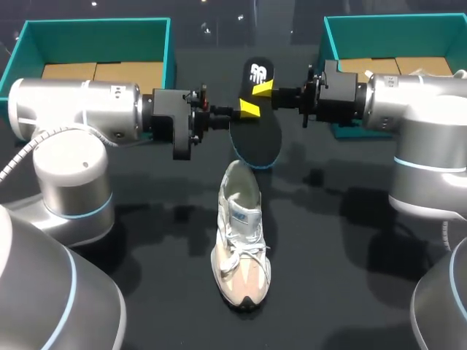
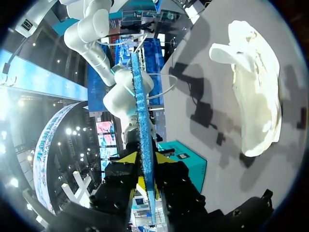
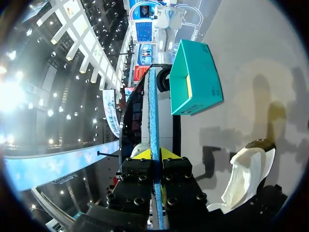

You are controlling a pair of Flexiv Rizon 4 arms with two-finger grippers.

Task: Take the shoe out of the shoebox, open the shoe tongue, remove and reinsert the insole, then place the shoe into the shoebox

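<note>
Insole sits clamped in both left pincer and right pincer, above shoe.

Dark table with three items resting directly on it. A pale sneaker stood on its sole near the middle, toe toward the near edge and heel toward the far edge. The open teal left shoebox and right shoebox sat at the far corners, well apart, each showing brown lining inside.
</note>
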